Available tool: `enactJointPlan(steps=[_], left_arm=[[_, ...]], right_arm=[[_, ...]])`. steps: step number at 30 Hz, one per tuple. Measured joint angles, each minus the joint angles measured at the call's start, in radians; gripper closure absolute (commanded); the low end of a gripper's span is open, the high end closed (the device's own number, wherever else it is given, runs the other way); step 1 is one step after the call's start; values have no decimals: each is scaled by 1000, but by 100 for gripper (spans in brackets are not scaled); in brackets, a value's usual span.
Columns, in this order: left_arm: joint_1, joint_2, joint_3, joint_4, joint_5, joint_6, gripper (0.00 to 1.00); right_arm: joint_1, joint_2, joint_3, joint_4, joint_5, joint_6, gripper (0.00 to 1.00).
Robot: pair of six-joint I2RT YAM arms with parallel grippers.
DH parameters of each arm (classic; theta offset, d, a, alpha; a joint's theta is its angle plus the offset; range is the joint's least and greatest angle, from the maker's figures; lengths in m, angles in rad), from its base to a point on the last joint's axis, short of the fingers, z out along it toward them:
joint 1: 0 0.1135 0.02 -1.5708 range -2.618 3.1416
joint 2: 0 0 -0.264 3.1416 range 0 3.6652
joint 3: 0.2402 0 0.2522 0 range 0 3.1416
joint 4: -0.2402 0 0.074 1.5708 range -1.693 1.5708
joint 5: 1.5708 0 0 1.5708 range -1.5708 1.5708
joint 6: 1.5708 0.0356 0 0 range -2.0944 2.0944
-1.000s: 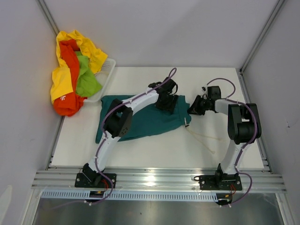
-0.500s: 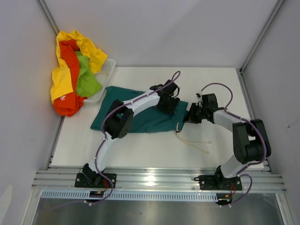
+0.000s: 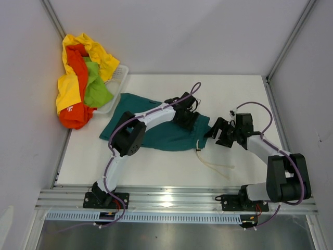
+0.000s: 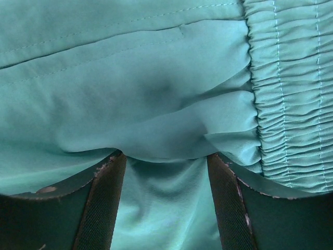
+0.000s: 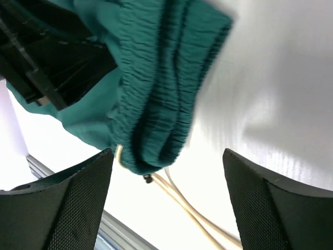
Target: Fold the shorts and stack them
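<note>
A white table [image 3: 244, 94] fills an enclosure of pale grey walls and aluminium rails. The dark teal shorts [image 3: 161, 136] lie spread at its middle, legs to the left. Their gathered elastic waistband [image 5: 156, 99] is to the right, ribbed with rows of stitching. A pale drawstring [image 3: 213, 165] trails from the waistband across the bare surface towards the near edge.

The left arm rises from its near-left base, bends at the elbow over the cloth and stretches right. The left gripper [image 3: 185, 115] is pressed down on the smooth fabric just left of the waistband. Its mesh-padded fingers [image 4: 104, 198] stand apart, their tips hidden under a soft fold.

The right arm lies low, its forearm reaching left from the near right. The right gripper [image 3: 221, 133] hovers just right of the waistband, its black textured fingers [image 5: 78, 203] spread wide and holding nothing.

At the far left corner a white plastic basket [image 3: 120, 78] is heaped with yellow shorts [image 3: 67, 88], orange-red shorts [image 3: 78, 112] and lime green shorts [image 3: 96, 91]. The first two spill over its left side, close to the teal pair.
</note>
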Motion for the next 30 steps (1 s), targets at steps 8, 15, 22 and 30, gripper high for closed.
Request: enactJointPlan(steps=[8,15,22,30], left_arm=[[-10,-34,-64,54,7,23,34],[-23,-116,-201,121,45,29,34],[-39,-157,-264,153,46,32,34],[-43,-158,-271,169,41,31,34]], right_arm=[[-37,108,-11,140,-46,29,12],[-45,261,54,274,-70,52,12],[-36,288,72,310,-42,51,16],[-34,307,75,317,-72,43,20]])
